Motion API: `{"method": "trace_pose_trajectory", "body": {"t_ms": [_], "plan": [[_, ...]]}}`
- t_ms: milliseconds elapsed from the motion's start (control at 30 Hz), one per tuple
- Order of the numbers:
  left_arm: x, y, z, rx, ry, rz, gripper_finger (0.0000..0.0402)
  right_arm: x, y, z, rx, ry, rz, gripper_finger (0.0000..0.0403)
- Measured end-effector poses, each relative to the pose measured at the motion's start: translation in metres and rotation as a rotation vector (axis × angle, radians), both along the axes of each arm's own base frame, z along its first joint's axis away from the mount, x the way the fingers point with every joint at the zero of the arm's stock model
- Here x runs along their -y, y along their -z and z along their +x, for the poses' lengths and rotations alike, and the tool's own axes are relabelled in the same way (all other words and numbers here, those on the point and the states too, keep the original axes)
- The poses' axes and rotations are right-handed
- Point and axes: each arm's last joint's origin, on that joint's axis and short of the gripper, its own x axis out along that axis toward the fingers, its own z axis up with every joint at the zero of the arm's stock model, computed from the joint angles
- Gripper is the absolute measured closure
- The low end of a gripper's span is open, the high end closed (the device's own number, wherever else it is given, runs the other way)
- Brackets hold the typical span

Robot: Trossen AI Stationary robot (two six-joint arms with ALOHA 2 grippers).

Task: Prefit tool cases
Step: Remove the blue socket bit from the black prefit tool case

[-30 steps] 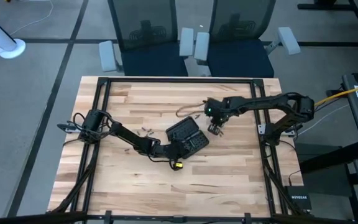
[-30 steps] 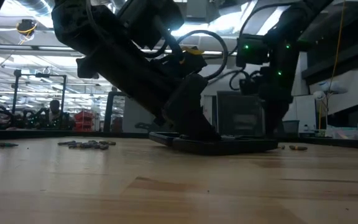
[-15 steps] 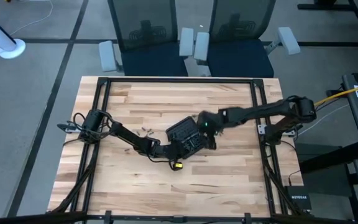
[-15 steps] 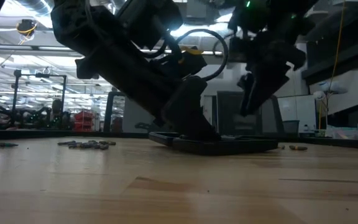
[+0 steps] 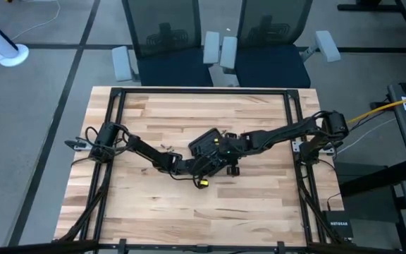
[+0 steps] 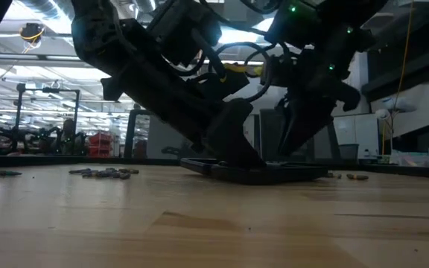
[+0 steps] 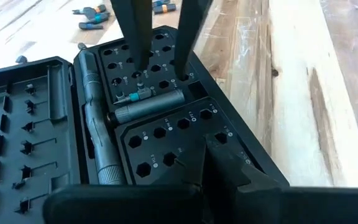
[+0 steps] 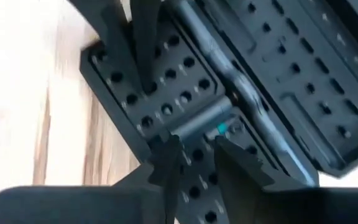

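Right gripper (image 5: 225, 147) moved over open tool case (image 5: 210, 152), fingers apart.

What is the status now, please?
Left end effector shut, pressing on the open tool case. Right end effector open, fingertips in the bit slots. Loose bits lie aside; nothing blocking.

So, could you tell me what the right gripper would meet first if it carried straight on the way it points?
Probably the open tool case: the right gripper points down at its bit-slot grid beside the short driver piece; depth is unclear.
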Motion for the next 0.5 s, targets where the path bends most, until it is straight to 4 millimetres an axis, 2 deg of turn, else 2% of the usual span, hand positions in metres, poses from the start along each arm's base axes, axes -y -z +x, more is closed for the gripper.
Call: {"method": "trace_pose_trajectory", "body": {"t_ms": [267,500], "plan": [[-0.0011,-0.0002,0.0004,0.001,0.001,-0.003,0.0402,0.0048,0.0009,0.0026,0.023,0.065,-0.124,0.0306],[-0.0007,-0.0006,0.0006,0.004,-0.001,-0.008,0.0401,0.0026,0.0042,0.0027,0.005,0.016,-0.024,0.0306]]}}
